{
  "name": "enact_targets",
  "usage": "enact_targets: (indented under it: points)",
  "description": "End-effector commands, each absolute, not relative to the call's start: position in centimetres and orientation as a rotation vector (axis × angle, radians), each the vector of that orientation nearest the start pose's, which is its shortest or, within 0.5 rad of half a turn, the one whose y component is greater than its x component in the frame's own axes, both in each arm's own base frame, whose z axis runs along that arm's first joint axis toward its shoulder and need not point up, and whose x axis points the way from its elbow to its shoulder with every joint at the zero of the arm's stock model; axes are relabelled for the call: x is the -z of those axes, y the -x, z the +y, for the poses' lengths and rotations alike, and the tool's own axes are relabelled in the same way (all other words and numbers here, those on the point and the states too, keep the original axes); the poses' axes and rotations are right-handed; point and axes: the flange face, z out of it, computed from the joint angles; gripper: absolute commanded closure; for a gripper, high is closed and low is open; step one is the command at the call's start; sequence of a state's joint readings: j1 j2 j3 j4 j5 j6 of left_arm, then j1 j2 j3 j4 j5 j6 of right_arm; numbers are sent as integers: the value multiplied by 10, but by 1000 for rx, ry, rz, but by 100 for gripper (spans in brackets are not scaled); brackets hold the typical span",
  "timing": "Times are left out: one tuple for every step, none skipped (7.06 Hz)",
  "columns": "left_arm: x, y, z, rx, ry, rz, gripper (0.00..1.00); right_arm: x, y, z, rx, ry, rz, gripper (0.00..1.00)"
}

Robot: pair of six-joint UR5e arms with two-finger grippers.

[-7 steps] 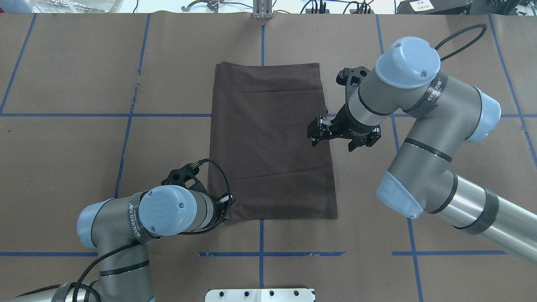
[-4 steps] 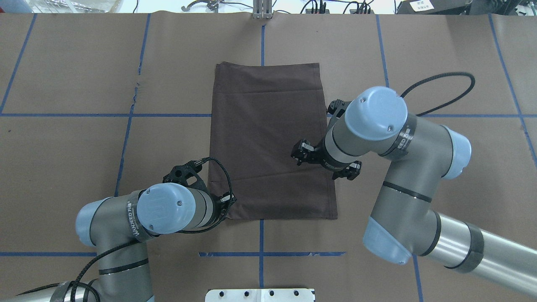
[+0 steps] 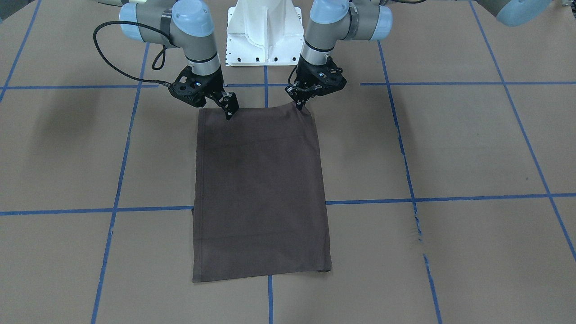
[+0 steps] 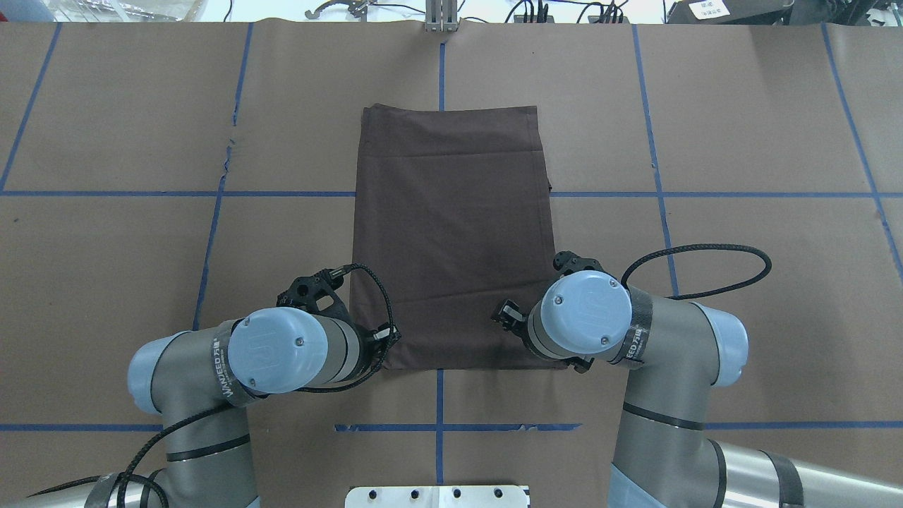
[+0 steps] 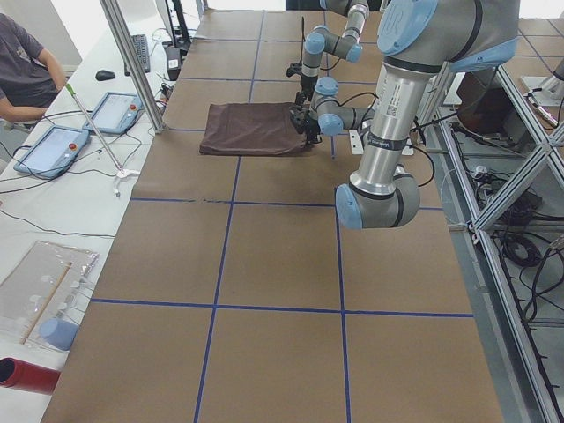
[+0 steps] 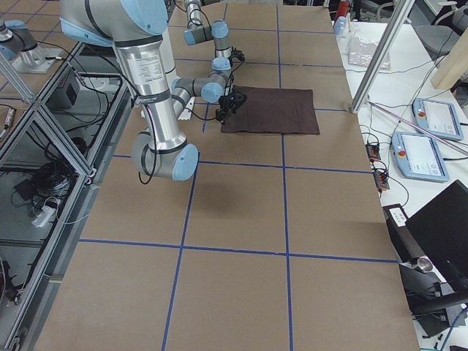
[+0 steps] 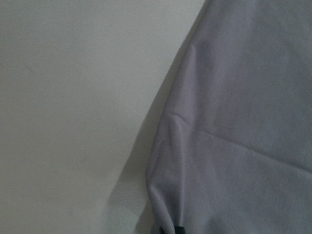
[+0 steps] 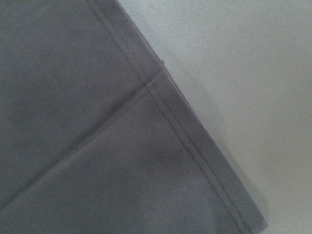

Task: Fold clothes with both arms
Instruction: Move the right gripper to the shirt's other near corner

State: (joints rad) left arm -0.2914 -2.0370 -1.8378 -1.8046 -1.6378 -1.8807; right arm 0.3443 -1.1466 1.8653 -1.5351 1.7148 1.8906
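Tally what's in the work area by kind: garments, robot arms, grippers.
T-shirt: 1
Robot arms: 2 (left arm, right arm)
Grippers: 2 (left gripper, right gripper)
Total: 5

A dark T-shirt (image 6: 272,111) lies flat as a neat rectangle on the brown table (image 6: 241,212), which is crossed by blue tape lines (image 6: 285,212). The near, large right arm (image 6: 150,80) bends back over the table, and its right gripper (image 6: 232,99) is at the shirt's robot-side edge, too small to judge its jaws. The far left arm (image 6: 207,33) points down near the same edge. Two tablets (image 6: 430,118) lie on a side bench past a metal post (image 6: 373,62).
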Motion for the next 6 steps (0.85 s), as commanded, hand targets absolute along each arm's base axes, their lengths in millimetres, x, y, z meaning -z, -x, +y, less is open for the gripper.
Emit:
enact_targets:
  points:
    - [-253, -558, -300, 520, 72, 981, 100, -314, 539, -318, -572, 123, -729, 0]
    - [-253, -558, -300, 520, 72, 981, 100, -324, 545, -321, -574, 118, -714, 0]
    - [-253, -558, -300, 520, 72, 979, 100, -330, 549, -322, -571, 119, -700, 0]
    - [-254, -558, -299, 521, 72, 978, 100, -331, 548, -322, -570, 119, -700, 0]
    - [-253, -558, -300, 520, 72, 979, 100, -330, 548, -322, -569, 120, -703, 0]
    - [-254, -558, -299, 521, 72, 978, 100, -330, 547, -323, -571, 120, -703, 0]
